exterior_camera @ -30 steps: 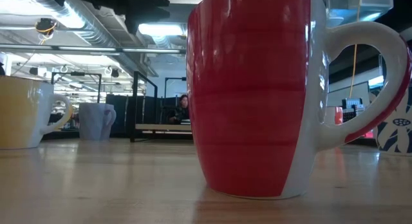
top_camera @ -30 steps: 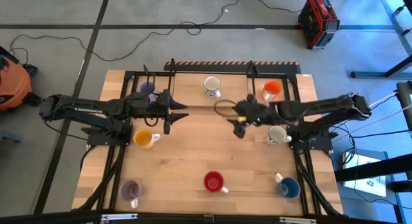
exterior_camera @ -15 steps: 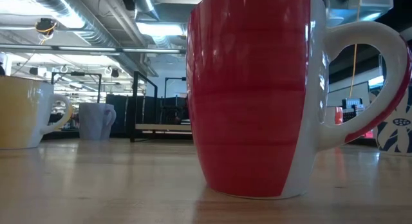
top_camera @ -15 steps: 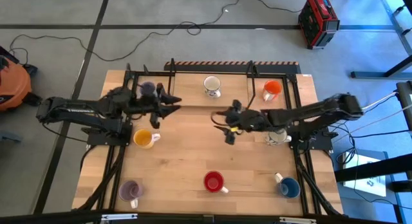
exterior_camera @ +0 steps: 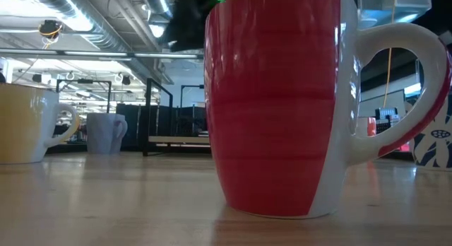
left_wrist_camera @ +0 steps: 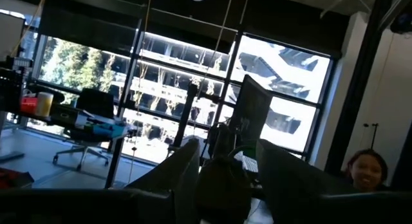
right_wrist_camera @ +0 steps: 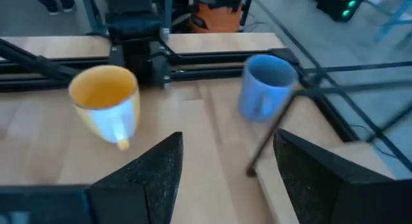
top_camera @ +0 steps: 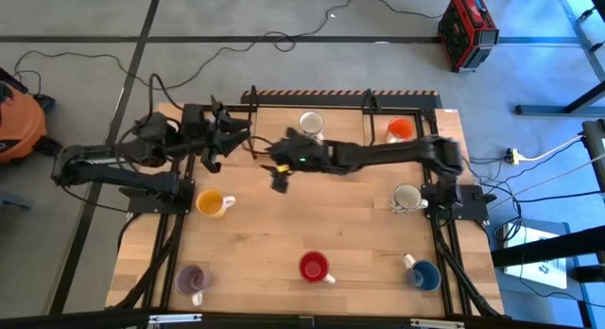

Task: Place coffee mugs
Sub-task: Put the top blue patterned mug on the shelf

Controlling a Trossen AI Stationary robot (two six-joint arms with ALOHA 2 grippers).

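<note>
Reaching across the table (top_camera: 284,234), the right gripper (top_camera: 277,168) hung over the far-left part of the wood, its fingers (right_wrist_camera: 148,169) spread apart with nothing between them. Its wrist view looked past them at the yellow mug (right_wrist_camera: 106,98) and a pale purple mug (right_wrist_camera: 264,85) by the frame. The left gripper (top_camera: 219,145) sat raised at the far-left corner, fingers (left_wrist_camera: 183,166) apart and empty. Other mugs stood around the edges: white (top_camera: 311,124), orange (top_camera: 399,130), cream (top_camera: 407,197), blue (top_camera: 424,274), red (top_camera: 314,267) and a second purple (top_camera: 192,279).
</note>
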